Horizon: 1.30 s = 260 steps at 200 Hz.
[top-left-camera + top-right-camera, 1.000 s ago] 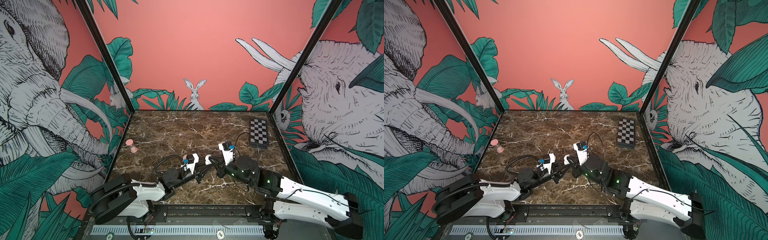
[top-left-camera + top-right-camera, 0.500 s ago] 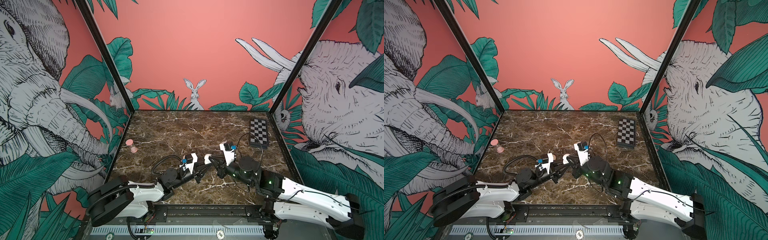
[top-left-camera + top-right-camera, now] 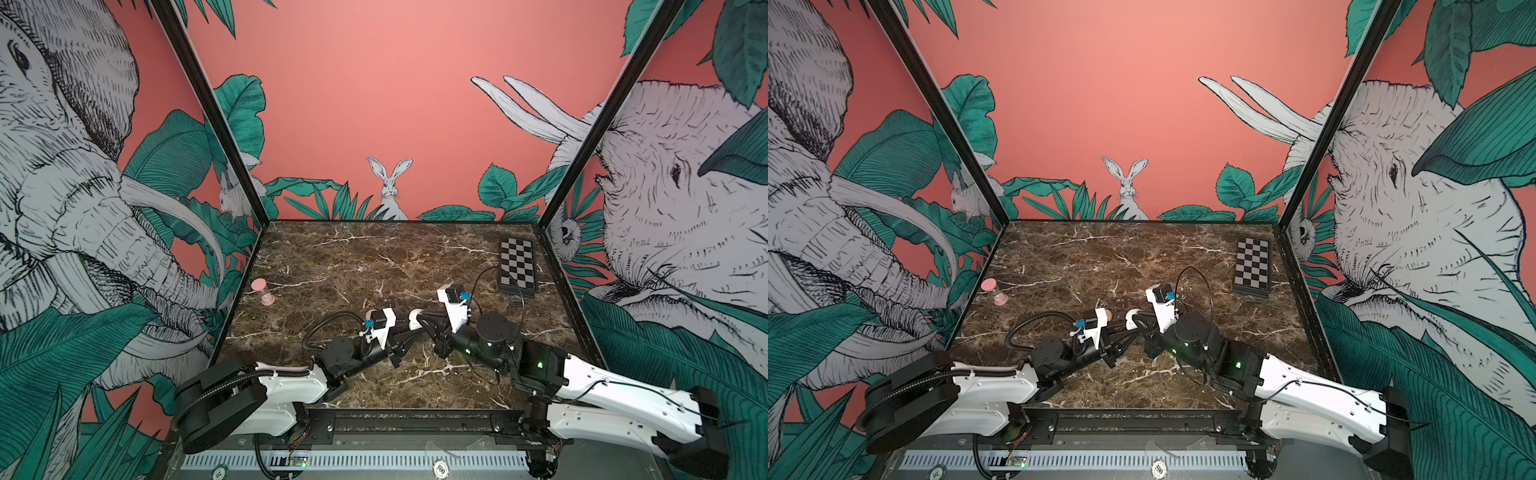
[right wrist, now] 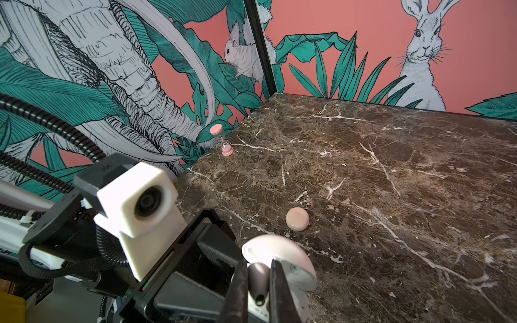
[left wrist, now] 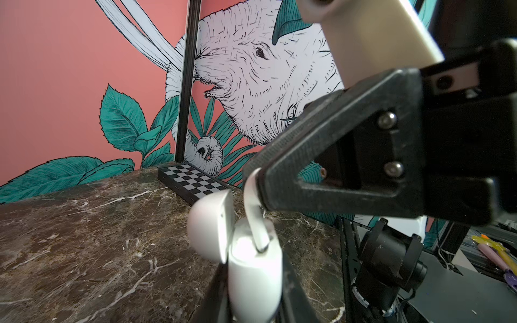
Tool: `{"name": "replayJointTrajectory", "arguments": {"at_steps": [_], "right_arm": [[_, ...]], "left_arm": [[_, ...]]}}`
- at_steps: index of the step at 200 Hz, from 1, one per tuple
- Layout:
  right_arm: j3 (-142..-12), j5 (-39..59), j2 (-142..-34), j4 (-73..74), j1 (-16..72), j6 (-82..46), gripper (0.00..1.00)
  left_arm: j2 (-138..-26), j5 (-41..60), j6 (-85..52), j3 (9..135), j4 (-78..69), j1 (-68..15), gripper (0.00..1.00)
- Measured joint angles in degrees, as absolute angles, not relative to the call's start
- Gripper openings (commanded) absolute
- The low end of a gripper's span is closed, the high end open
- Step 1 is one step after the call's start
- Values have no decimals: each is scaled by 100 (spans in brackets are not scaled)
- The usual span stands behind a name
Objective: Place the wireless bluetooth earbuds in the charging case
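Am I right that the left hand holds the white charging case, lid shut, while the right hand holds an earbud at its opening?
Not quite: the left wrist view shows the lid open, not shut. The left hand holds the white charging case, and the right hand holds an earbud at its opening.

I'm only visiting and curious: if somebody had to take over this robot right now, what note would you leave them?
Left gripper: shut on the white charging case, lid open.
Right gripper: shut on one earbud, stem tip just inside the case.
Done: case open, earbud gripped and lined up.
Still to do: seat it fully, then release. No other earbud shows. A closed pink round case lies on the marble table.
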<state>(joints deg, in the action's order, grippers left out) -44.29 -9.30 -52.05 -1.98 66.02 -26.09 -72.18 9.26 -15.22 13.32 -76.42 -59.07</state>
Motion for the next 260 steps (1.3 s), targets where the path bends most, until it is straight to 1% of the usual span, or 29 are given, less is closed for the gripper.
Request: {"name": "replayJointTrajectory", "arguments": {"at_steps": [95,176,260], "right_arm": [[-4429,-836,-5168,-198,6602,-2523,0],[-4515,-856,-5081,-506,6639,-2279,0],[-4517,-773,-5015,-513,6641,-2222,0]], "left_arm": [[-7091,928,-1492,1284,-7601,-5907,0],[-7078,1138,-1498,1280,-7566,-5883,0],[-6941,1286,-1485,1273,-7491,-5843,0]]}}
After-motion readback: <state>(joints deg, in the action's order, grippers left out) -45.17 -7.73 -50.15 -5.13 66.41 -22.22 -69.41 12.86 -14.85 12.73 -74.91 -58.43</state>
